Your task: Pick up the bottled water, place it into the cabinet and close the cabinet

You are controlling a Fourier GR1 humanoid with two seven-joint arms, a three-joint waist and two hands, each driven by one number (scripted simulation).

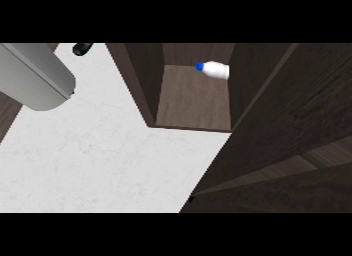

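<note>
Head view: only a dark bit of the left hand [82,48] is seen at the top, so finger state can't be told; the right hand isn't shown. The bottled water [214,70] is already lying inside the cabinet [194,100]. Probably the door [297,130] should be swung shut smoothly. White marbled counter [98,160] is seen alongside.

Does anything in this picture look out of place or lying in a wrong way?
Yes, slightly. The bottled water lies on its side at the back of the cabinet shelf, blue cap pointing left, not upright. The cabinet door stands open. Nothing looks spilled or damaged.
</note>
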